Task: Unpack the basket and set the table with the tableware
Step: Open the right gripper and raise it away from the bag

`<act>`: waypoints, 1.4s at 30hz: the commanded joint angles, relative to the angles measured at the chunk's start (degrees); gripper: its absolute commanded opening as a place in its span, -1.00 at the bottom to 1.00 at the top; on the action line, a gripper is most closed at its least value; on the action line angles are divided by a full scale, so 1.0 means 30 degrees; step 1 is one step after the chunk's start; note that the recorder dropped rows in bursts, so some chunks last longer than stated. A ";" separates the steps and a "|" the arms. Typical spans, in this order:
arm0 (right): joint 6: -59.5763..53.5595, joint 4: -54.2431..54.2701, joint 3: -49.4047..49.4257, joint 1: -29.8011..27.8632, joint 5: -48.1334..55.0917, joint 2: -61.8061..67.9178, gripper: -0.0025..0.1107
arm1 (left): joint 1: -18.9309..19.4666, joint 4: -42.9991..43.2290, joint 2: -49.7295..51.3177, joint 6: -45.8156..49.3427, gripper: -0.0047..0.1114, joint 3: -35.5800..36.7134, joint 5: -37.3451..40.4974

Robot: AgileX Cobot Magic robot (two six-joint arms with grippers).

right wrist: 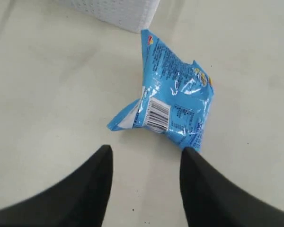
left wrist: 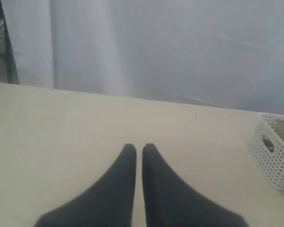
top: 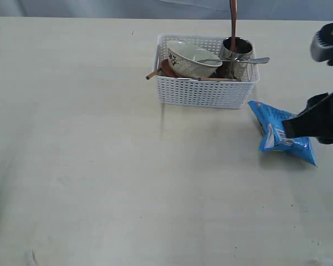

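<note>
The white basket stands at the back of the table, right of the middle. It holds the cream bowl, tilted, and the steel cup with the red-brown spoon upright in it. The silver fork lies across them, and brown sticks poke out over the left rim. My right gripper is open well above the table, empty, with the blue snack bag right in front of its fingertips. My left gripper is shut and empty over bare tabletop, far from the basket.
The blue snack bag lies on the table just right of the basket's front corner. A pale curtain hangs behind the table's far edge. The basket's corner shows beyond the bag in the right wrist view.
</note>
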 commanded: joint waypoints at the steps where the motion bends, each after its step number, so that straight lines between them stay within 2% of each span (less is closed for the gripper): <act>1: -0.0090 -0.0258 -0.0027 -0.0079 0.0285 -0.2486 -0.19 | 0.0094 -0.0075 -0.0069 0.0075 -0.83 0.0073 -0.0016; 6: 0.2047 -0.3735 -0.1985 -0.0117 -0.0093 -0.2459 -0.19 | 0.0094 -0.0075 -0.0069 0.0075 -0.83 0.0073 -0.0016; 10: 0.2339 -0.5668 -0.5296 -0.0228 -0.0476 0.0977 -0.18 | 0.0094 -0.0075 -0.0069 0.0075 -0.83 0.0073 -0.0016; 14: 0.0904 -0.4854 -0.8579 -0.2299 -0.1221 0.5411 -0.18 | 0.0094 -0.0075 -0.0069 0.0075 -0.83 0.0073 -0.0016; 17: -0.2081 -0.1588 -1.1516 -0.5135 -0.1273 0.8434 -0.19 | 0.0094 -0.0075 -0.0069 0.0075 -0.83 0.0073 -0.0016; 20: -0.6105 0.4733 -1.4642 -0.8496 -0.0219 1.1400 -0.19 | 0.0094 -0.0075 -0.0069 0.0075 -0.83 0.0073 -0.0016; 23: -0.9485 1.0796 -1.7089 -1.0178 0.1579 1.4079 -0.19 | 0.0094 -0.0075 -0.0069 0.0075 -0.83 0.0073 -0.0016; 26: -1.1453 1.2459 -1.8218 -1.0189 0.2141 1.5847 -0.18 | 0.0094 -0.0075 -0.0069 0.0075 -0.83 0.0073 -0.0016; 32: -1.2309 1.2455 -1.8311 -0.8330 -0.0468 1.7704 0.03 | 0.0094 -0.0075 -0.0069 0.0075 -0.83 0.0073 -0.0016; 42: -1.2165 1.0911 -1.8338 -0.6137 -0.5340 1.9201 0.04 | 0.0094 -0.0075 -0.0069 0.0075 -0.83 0.0073 -0.0016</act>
